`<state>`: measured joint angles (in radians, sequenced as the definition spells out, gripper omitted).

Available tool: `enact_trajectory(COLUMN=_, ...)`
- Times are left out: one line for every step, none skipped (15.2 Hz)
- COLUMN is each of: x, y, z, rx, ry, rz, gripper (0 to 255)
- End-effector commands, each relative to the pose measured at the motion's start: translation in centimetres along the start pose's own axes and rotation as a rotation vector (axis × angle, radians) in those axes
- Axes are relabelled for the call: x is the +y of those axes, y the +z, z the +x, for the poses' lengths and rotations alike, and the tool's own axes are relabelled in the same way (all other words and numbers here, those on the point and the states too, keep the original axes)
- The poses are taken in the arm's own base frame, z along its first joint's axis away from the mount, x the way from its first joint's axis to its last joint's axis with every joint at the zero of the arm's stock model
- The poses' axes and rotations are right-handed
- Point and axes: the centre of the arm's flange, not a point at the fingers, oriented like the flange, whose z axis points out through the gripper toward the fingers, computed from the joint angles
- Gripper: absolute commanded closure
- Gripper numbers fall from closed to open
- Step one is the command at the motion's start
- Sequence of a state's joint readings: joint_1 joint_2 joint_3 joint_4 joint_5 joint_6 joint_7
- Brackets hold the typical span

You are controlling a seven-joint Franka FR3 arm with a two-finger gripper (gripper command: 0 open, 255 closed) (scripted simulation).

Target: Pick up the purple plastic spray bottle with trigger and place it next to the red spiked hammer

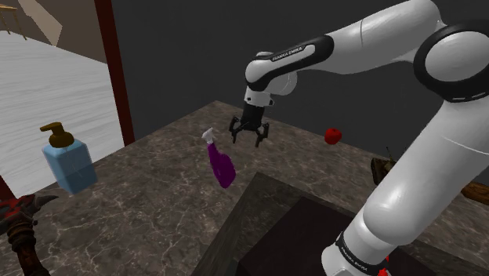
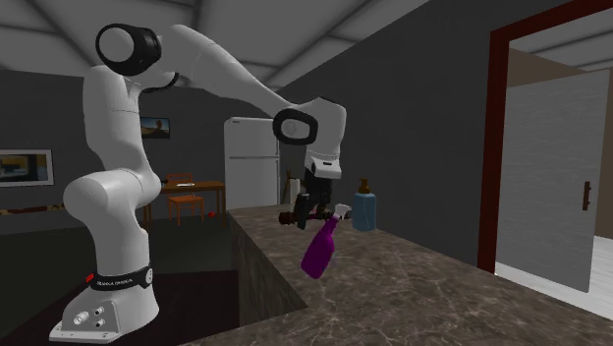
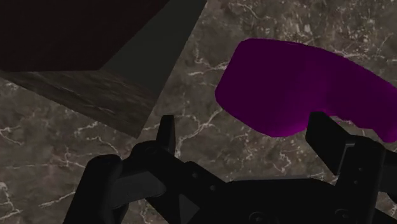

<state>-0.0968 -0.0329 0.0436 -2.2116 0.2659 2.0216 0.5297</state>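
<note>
Closest in the shoulder view is the dark stand (image 1: 290, 243) at the lower right, from which the white Franka arm (image 1: 407, 180) reaches over a marble countertop (image 1: 157, 212). Its black gripper (image 1: 248, 141) hangs with its 2 fingers spread apart, clasping nothing. Just beside it, toward the countertop's far corner, is the white trigger head of the purple spray bottle (image 1: 222, 166), whose body slants down toward the countertop's middle. A blue soap dispenser (image 1: 69, 163) stands by the left edge. The red spiked hammer (image 1: 16, 213) lies further along that edge, well apart from the bottle, and a red apple (image 1: 333, 136) sits toward the far edge

In the second exterior view the gripper (image 2: 306, 218) hovers above the countertop (image 2: 413, 295). The bottle (image 2: 319, 248) tilts head-up next to it, and I cannot tell whether they touch. The soap dispenser (image 2: 364, 210) stands behind, with a white fridge (image 2: 250, 162) beyond

In the wrist view the fingers (image 3: 167, 130) stand apart over marble, and the bottle (image 3: 299, 89) lies past 1 fingertip, unclasped
</note>
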Motion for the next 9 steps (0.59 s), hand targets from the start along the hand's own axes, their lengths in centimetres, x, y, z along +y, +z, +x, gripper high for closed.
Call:
enact_trajectory(x=-0.3, y=2.1, z=2.1, rx=-0.025, ry=0.07, rz=0.01, gripper=0)
enact_trajectory(x=-0.4, y=3.1, z=3.2, rx=-0.038, ry=0.103, rz=0.015, gripper=0)
enact_trajectory(x=-0.4, y=3.8, z=4.0, rx=-0.047, ry=0.128, rz=0.019, gripper=0)
enact_trajectory(x=-0.4, y=4.3, z=4.0, rx=-0.047, ry=0.128, rz=0.019, gripper=0)
enact_trajectory(x=-0.4, y=4.9, z=4.0, rx=-0.047, ry=0.128, rz=0.019, gripper=0)
enact_trajectory(x=-0.4, y=5.4, z=3.9, rx=-0.047, ry=0.128, rz=0.019, gripper=0)
enact_trajectory(x=-0.4, y=5.9, z=3.9, rx=-0.047, ry=0.128, rz=0.019, gripper=0)
enact_trajectory(x=-0.4, y=6.4, z=3.9, rx=-0.047, ry=0.128, rz=0.019, gripper=0)
enact_trajectory(x=-0.4, y=7.0, z=3.9, rx=-0.047, ry=0.128, rz=0.019, gripper=0)
